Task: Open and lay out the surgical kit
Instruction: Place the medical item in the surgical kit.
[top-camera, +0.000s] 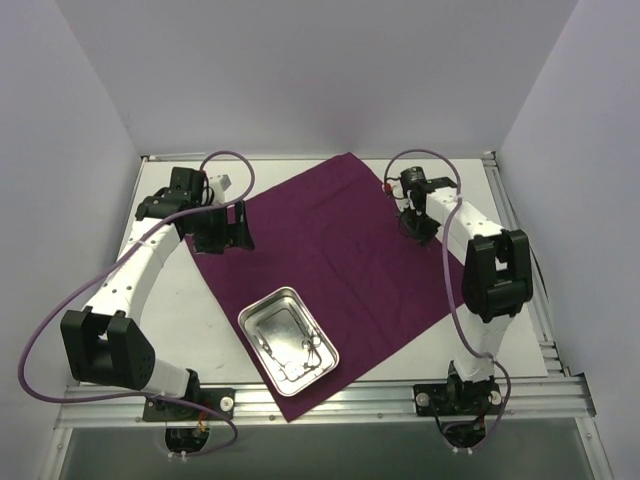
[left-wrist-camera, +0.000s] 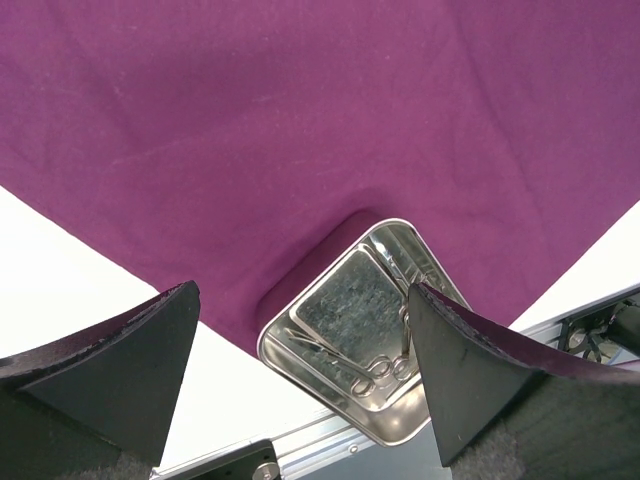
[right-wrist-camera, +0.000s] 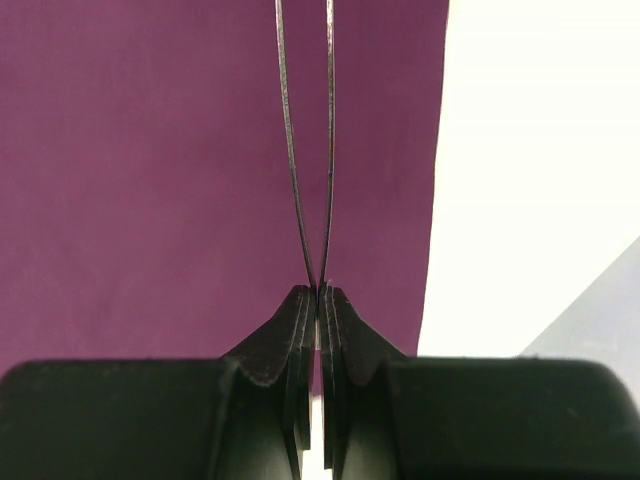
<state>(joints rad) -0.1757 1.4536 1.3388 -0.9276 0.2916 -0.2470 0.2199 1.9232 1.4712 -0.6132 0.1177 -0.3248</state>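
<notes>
The dark purple cloth wrap (top-camera: 340, 250) lies spread open on the table. The shiny steel tray (top-camera: 288, 341) sits on its near corner with ring-handled instruments (top-camera: 300, 350) inside. The tray (left-wrist-camera: 345, 310) and instruments (left-wrist-camera: 385, 368) also show in the left wrist view. My left gripper (top-camera: 222, 232) is open and empty over the cloth's left edge, its jaws (left-wrist-camera: 302, 292) wide apart. My right gripper (top-camera: 416, 222) hovers over the cloth's far right edge. It (right-wrist-camera: 320, 292) is shut on thin metal tweezers (right-wrist-camera: 311, 270), whose two blades point away over the cloth (right-wrist-camera: 150, 180).
White tabletop (top-camera: 200, 310) lies left of the cloth and a strip (right-wrist-camera: 540, 150) lies right of it. An aluminium rail (top-camera: 330, 400) runs along the near edge. Grey walls enclose the table on three sides. Purple cables loop off both arms.
</notes>
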